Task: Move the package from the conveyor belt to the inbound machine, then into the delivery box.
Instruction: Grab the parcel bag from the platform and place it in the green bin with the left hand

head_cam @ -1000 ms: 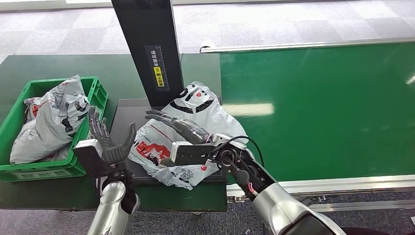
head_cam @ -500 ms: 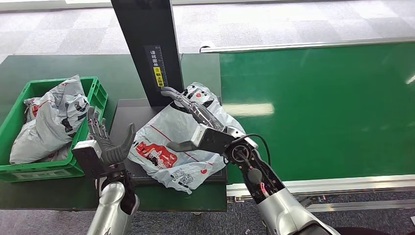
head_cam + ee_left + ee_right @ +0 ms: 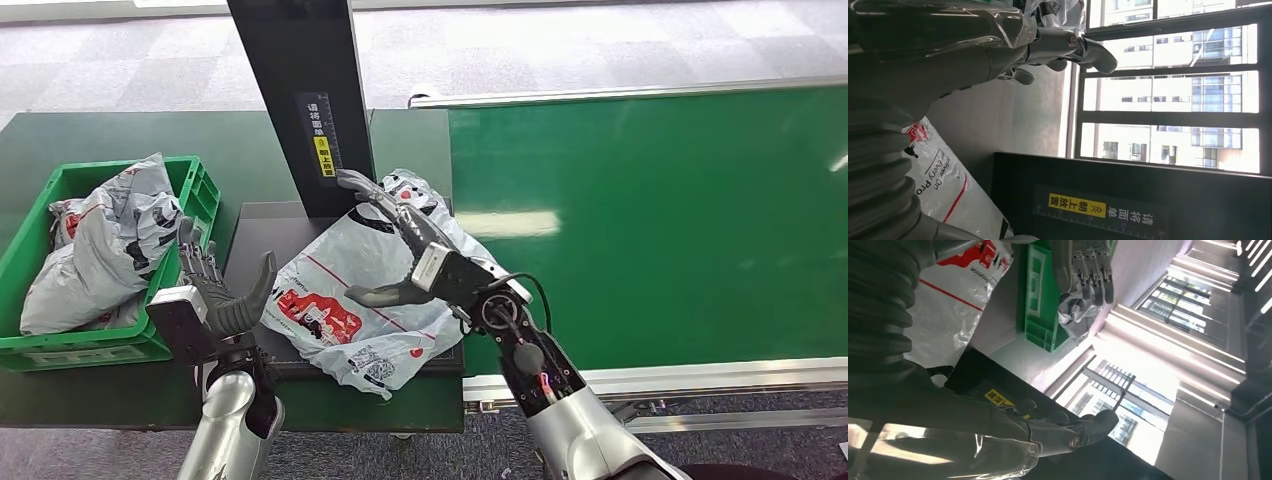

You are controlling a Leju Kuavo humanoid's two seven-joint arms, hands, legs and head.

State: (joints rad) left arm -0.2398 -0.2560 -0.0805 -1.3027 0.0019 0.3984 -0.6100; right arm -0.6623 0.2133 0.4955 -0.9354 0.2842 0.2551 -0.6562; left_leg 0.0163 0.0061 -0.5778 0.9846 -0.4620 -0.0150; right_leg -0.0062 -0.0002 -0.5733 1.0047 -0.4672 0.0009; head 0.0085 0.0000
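Observation:
A white plastic package [image 3: 355,285] with red and black print lies on the dark platform [image 3: 255,232] of the inbound machine, at the foot of its black column [image 3: 300,90]. My right hand [image 3: 405,245] is raised above the package, fingers stretched apart toward the column, holding nothing. My left hand [image 3: 215,285] stands upright and open at the platform's left edge, between the package and the green delivery box [image 3: 70,345]. The package [image 3: 948,185] appears beside my left hand [image 3: 998,47] in the left wrist view, and my right hand [image 3: 1048,432] with the package [image 3: 955,300] in the right wrist view.
The green box holds other grey-white bags [image 3: 105,240]. The green conveyor belt [image 3: 650,220] stretches to the right, with a metal rail [image 3: 660,375] along its near edge. A yellow label [image 3: 321,145] sits on the column. Grey carpet lies beyond the table.
My right hand has lifted off the package and swung up toward the column, fingers spreading. The package stays on the platform. My left hand has barely moved.

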